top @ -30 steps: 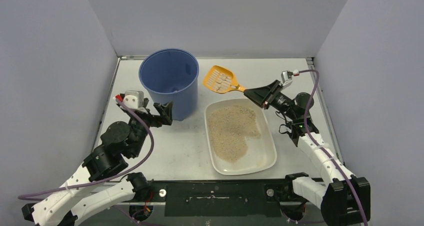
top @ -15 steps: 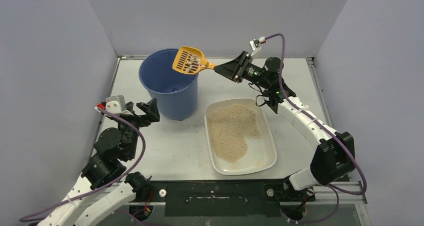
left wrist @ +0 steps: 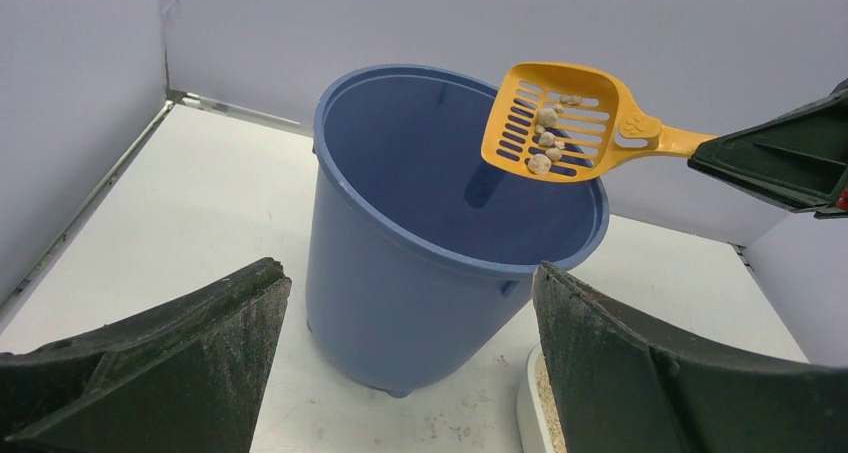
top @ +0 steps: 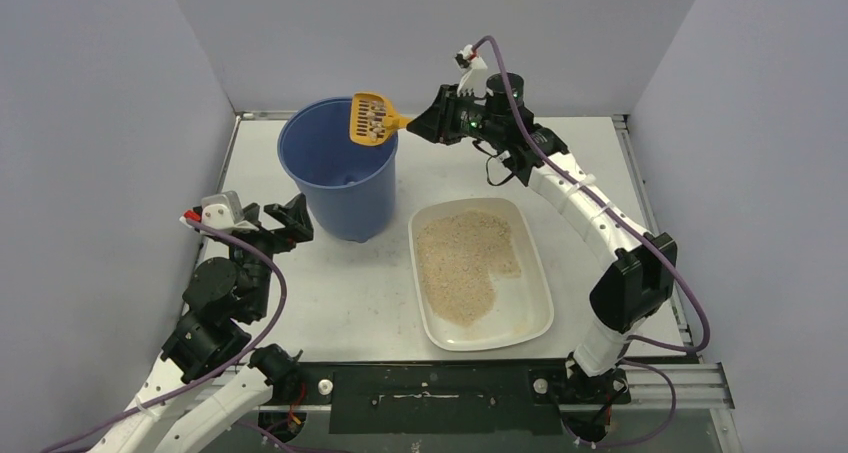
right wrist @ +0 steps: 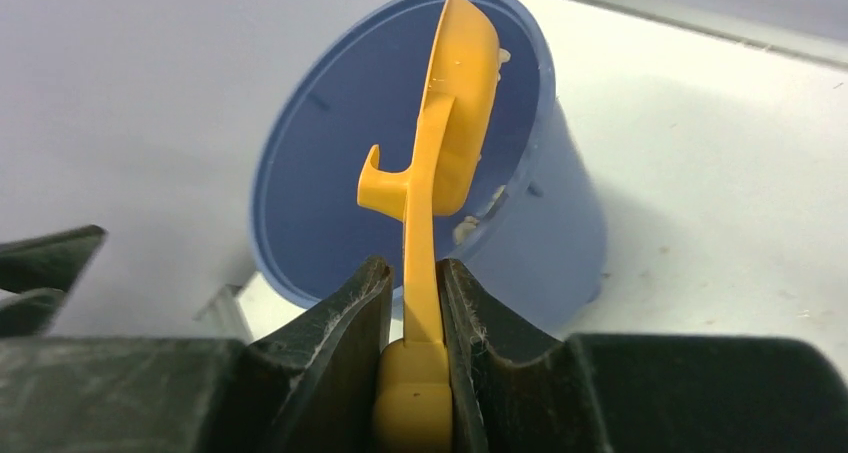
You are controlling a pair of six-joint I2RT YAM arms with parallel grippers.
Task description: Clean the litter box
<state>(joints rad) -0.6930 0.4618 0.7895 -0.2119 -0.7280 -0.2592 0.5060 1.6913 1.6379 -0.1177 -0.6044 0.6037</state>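
Note:
The white litter box (top: 535, 318) with tan granules lies right of centre on the table; its corner (left wrist: 526, 398) shows in the left wrist view. My right gripper (top: 414, 124) (right wrist: 414, 283) is shut on the handle of the yellow slotted scoop (top: 368, 119) (left wrist: 552, 120) (right wrist: 450, 113). The scoop hangs tilted over the right side of the blue bucket's (top: 340, 168) (left wrist: 440, 243) (right wrist: 400, 153) mouth, with several small clumps on it. My left gripper (top: 290, 219) (left wrist: 410, 348) stands open just left of the bucket, facing it, nothing between its fingers.
Grey walls close in the table (top: 370, 293) at the back and both sides. The bucket stands at the back left, the litter box just to its right. Specks of grit lie on the table before the bucket.
My right arm has swung the scoop up and left from above the litter box's far end to over the bucket and tilted it. My left gripper has drawn back from the bucket a little.

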